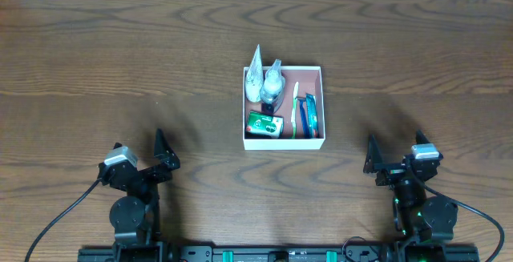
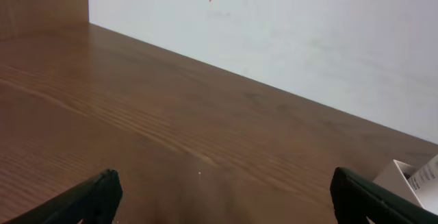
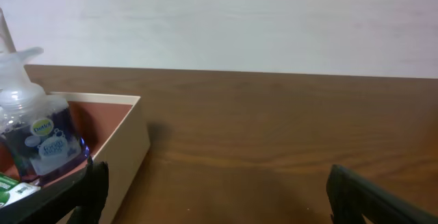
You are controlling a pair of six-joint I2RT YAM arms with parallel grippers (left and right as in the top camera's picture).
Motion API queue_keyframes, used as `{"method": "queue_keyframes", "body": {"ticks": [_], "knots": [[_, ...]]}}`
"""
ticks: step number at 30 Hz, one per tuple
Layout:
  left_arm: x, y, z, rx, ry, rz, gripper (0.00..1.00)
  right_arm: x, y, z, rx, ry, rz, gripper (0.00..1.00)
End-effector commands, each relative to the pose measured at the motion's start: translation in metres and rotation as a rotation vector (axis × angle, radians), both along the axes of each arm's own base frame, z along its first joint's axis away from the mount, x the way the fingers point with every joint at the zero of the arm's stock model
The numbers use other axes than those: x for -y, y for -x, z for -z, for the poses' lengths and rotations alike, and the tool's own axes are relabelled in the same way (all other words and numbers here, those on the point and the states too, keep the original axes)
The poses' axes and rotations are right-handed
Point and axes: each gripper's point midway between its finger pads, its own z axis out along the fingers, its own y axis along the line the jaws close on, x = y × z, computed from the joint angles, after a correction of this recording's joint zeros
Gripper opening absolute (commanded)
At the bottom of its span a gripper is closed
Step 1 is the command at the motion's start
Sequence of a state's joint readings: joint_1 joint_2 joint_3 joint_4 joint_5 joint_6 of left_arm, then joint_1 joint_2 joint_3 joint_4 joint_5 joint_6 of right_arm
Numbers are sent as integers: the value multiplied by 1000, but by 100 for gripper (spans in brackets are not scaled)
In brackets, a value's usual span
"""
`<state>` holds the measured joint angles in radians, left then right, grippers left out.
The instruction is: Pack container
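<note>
The container (image 1: 284,142), a square white-walled box with a pinkish-brown floor, stands at the table's middle. In it lie a white tube (image 1: 255,74), a clear pump bottle (image 1: 273,85), a green packet (image 1: 264,124) and a green-blue toothbrush pack (image 1: 304,113). My left gripper (image 1: 163,156) is open and empty at the front left, far from the box. My right gripper (image 1: 374,159) is open and empty at the front right. The right wrist view shows the box wall (image 3: 126,152) and the bottle (image 3: 40,136) at its left. The left wrist view shows a box corner (image 2: 400,176) at far right.
The wooden table (image 1: 120,62) stretches around the box. A white wall (image 2: 287,25) stands behind the table's far edge. Both arm bases sit at the front edge.
</note>
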<state>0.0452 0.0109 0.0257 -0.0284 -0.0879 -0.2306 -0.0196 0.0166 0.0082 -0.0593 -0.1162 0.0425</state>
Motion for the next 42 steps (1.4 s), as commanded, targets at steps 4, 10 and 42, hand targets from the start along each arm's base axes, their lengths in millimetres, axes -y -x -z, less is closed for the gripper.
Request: {"method": "queue_keyframes", "body": {"ticks": [4,10,42], "knots": [[-3,1,18,-57,-14,-11,98,1,0,0,6,14,1,99],[-3,1,18,-57,-14,-11,98,1,0,0,6,14,1,99],[-3,1,18,-57,-14,-11,98,1,0,0,6,14,1,99]]}}
